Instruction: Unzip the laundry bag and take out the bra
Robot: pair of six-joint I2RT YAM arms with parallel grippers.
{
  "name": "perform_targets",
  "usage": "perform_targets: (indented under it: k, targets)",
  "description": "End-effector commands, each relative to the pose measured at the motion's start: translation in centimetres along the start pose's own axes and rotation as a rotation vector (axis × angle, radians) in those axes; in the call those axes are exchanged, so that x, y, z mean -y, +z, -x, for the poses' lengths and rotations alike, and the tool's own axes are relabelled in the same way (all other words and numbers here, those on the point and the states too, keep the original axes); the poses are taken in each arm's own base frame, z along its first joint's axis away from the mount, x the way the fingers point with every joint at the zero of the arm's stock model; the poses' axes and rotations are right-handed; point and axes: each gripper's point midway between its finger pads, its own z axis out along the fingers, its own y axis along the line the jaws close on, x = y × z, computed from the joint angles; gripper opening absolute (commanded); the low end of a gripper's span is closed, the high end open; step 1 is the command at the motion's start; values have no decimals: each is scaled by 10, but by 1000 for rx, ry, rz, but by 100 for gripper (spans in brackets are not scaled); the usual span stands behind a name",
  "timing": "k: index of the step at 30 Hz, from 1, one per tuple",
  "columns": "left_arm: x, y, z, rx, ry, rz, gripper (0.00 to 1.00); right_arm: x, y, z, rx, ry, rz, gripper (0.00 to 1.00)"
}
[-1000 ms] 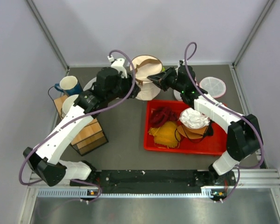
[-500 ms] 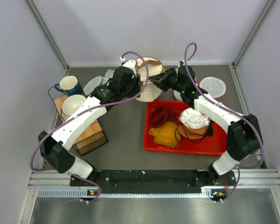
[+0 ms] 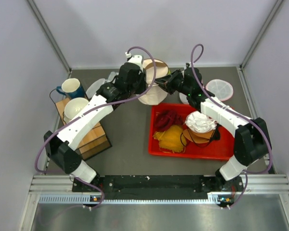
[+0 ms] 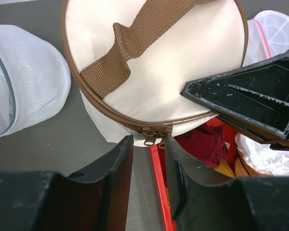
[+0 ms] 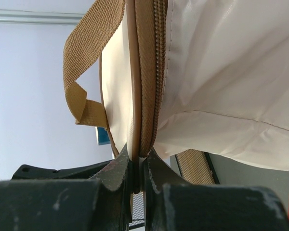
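The cream-beige laundry bag with brown trim is held up above the back of the table by my right gripper. Its round zippered end fills the left wrist view. My right gripper is shut on the bag's brown zipper rim, pinching it between the fingertips. My left gripper is open, its fingers either side of the brown zipper pulls just below the rim, not closed on them. From above it sits at the bag's left side. No black bra is in view.
A red tray holds a dark red garment, a yellow cloth and a white cupped garment. White mesh pouches lie at left and right. A blue mug, white cup and wooden box stand at left.
My left arm has swung right and forward, bringing its open gripper up to the bag's zippered end. The bag has hardly moved. My right gripper has kept its hold.
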Motion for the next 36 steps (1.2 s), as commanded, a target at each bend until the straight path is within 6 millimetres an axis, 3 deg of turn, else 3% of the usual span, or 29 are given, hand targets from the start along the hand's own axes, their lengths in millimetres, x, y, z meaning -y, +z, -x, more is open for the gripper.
perform_targets:
  k: [1,6,10,11,15,21,25,29,31,32,34,35,36]
  targets:
    - [3,-3,22,61,7,-1,38,-52,-15,11,35,-29,160,0]
    - [-3,2,13,50,16,29,39,-53,-16,11,35,-25,169,0]
    - [-1,4,17,71,17,22,36,-54,-17,9,32,-23,169,0]
    - [0,4,20,81,16,20,28,-52,-17,10,34,-23,166,0]
    - [-1,3,28,94,23,34,10,-50,-18,10,34,-17,166,0]
    - [-11,-6,32,102,35,78,0,-47,-22,16,51,-16,161,0]
    - [-23,-14,31,113,46,125,0,-45,-25,20,59,-11,162,0]
    - [-48,-19,31,132,24,207,0,-41,-28,22,67,-9,154,0]
    - [-47,-27,35,148,24,191,0,-38,-28,21,67,-8,146,0]
    - [-41,-27,32,151,27,159,0,-38,-28,22,69,-9,143,0]
    - [-20,-33,30,167,44,48,22,-38,-27,23,72,-8,143,0]
    - [-9,-33,19,158,70,35,32,-37,-27,23,72,-6,142,0]
    - [-11,-33,19,167,78,69,45,-38,-27,23,73,-2,146,0]
